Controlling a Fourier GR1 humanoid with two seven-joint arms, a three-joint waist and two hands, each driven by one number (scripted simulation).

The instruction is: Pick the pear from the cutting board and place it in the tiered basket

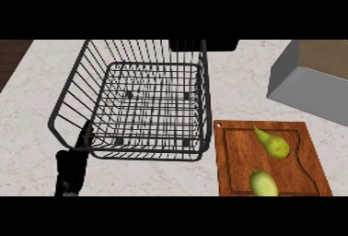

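Robot hand (69, 173) beside tiered basket (68, 99)

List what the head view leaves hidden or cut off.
- Right hand: not in view at all.
- Left hand: cut off by the lower edge; finger pose unclear.
- Nearer pear on the cutting board: its lower end cut off below.
- Grey box: runs past the right edge.

A kitchen: marble counter (41, 83), wooden cutting board (299, 161) with pears, wire basket (136, 99).
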